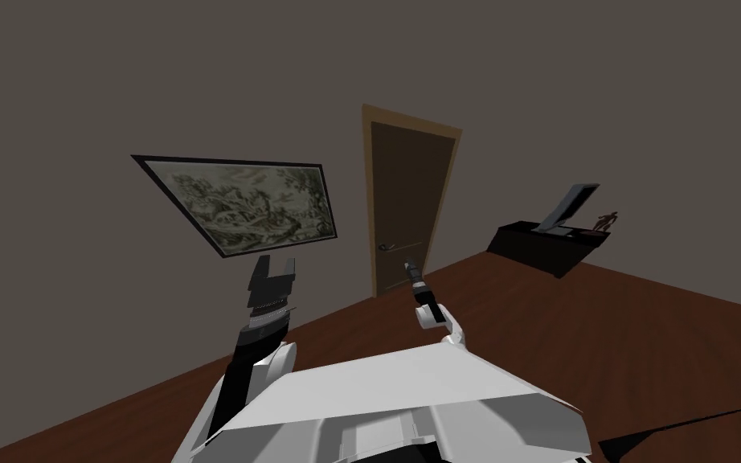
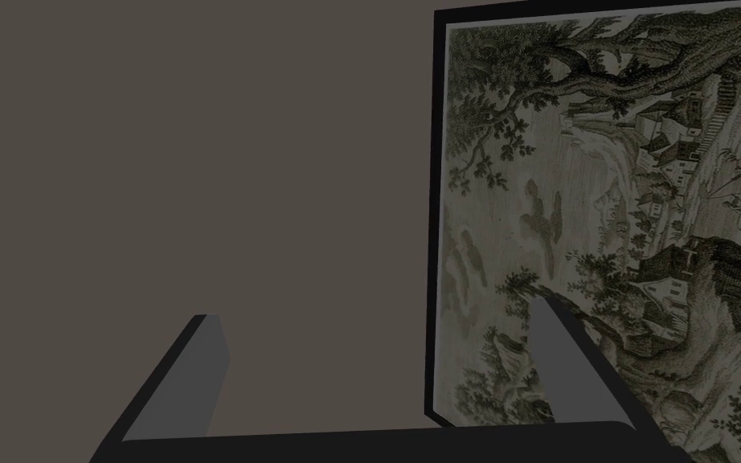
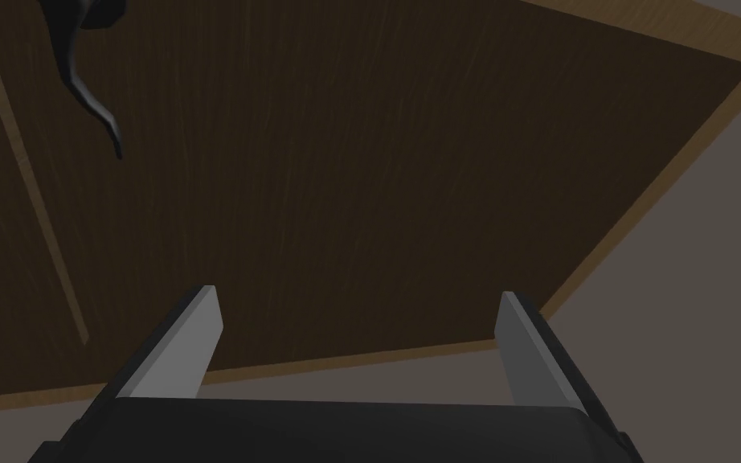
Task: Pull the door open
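Note:
A dark brown door point(image 1: 405, 205) in a lighter wooden frame stands closed in the grey wall ahead. Its dark lever handle point(image 1: 386, 247) sits low on the door's left side. My right gripper point(image 1: 409, 265) is raised toward the door, a little to the right of the handle and short of it. In the right wrist view the door point(image 3: 345, 193) spreads beyond my open right gripper point(image 3: 357, 321), and the curved handle point(image 3: 88, 88) lies off to one side, apart from the fingers. My left gripper point(image 1: 271, 269) is held up before the wall, open point(image 2: 377, 354).
A framed landscape picture point(image 1: 248, 205) hangs on the wall left of the door. A dark low cabinet point(image 1: 546, 245) with a tilted panel and a small figurine stands at the right. Reddish-brown wooden floor point(image 1: 602, 338) stretches between me and the door.

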`<state>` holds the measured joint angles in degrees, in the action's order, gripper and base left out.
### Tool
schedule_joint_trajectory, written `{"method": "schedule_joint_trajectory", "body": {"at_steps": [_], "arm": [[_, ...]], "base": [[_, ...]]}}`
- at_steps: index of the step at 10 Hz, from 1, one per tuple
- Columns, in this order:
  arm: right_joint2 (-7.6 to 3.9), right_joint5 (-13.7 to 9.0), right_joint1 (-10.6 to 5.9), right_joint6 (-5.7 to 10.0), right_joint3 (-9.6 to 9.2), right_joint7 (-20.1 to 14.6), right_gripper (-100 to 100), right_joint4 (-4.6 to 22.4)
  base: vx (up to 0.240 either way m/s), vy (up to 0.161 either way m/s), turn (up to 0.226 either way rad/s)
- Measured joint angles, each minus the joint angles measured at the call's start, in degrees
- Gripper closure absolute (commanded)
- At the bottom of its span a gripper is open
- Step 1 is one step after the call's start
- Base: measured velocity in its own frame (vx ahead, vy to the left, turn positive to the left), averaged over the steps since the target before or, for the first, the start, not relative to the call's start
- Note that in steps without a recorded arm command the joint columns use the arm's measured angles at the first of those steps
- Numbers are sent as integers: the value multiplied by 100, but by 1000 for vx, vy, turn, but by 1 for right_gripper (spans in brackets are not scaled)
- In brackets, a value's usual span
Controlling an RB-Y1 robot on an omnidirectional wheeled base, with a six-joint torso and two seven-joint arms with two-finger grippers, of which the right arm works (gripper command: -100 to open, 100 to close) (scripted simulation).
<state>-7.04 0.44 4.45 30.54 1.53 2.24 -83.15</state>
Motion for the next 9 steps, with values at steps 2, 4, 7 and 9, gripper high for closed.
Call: {"method": "schedule_joint_trajectory", "body": {"at_steps": [2,4,7,9], "arm": [[-28,-15,-153,100,-2,-41,-100,370],[-58,-25,-181,122,-7,-78,-100,571],[-135,-60,-423,269,2,-163,-100,1083],[-172,-80,-613,332,10,-201,-100,1457]], "base": [[45,-32,89],[18,-22,51],[38,-42,88],[40,-35,82]]}}
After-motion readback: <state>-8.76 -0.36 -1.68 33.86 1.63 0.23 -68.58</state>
